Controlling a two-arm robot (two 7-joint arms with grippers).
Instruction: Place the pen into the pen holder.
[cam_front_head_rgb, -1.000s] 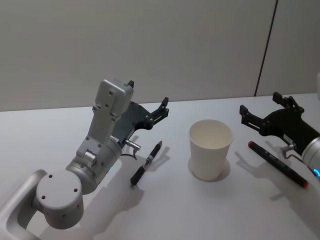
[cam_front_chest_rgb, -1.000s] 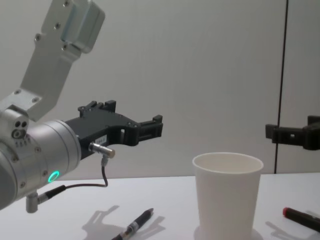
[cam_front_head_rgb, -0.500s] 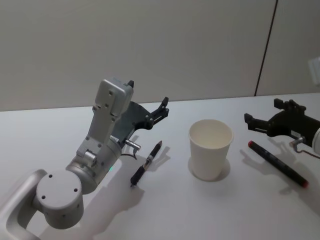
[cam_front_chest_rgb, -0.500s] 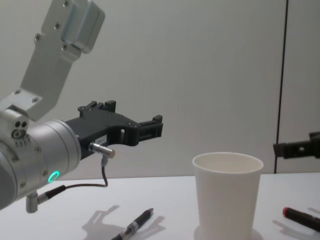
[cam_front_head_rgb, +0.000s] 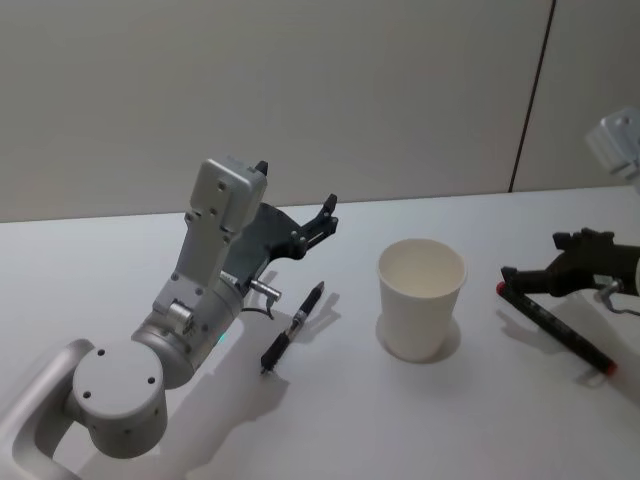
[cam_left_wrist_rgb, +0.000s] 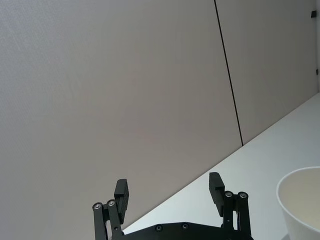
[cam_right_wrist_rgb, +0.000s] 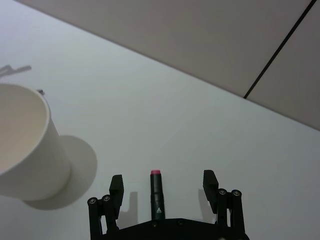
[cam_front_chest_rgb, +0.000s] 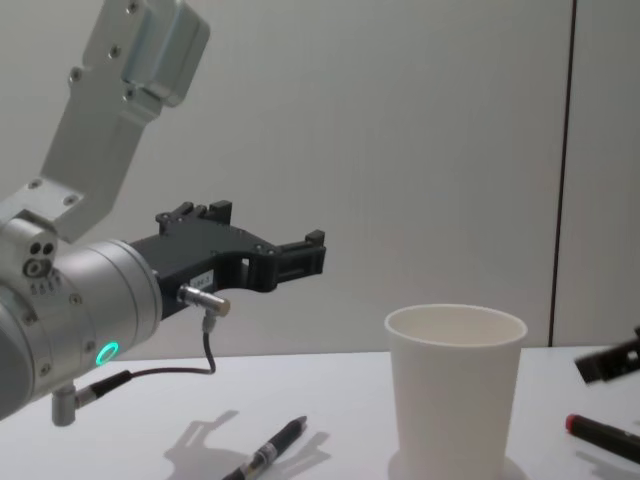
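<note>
Black fingers of the right gripper (cam_right_wrist_rgb: 163, 178) stand spread and empty, one on either side of the pen (cam_right_wrist_rgb: 156, 194), still above the barrel and coming down; the pen lies flat on the table (cam_front_head_rgb: 400, 430), near the cup (cam_front_head_rgb: 421, 300) on its right, not yet lifted; the left gripper (cam_left_wrist_rgb: 169, 184) hangs parked and open, raised near a second pen (cam_front_head_rgb: 295, 325); the right wrist view proves the straddle, while the head view shows both pens flanking the cup.
</note>
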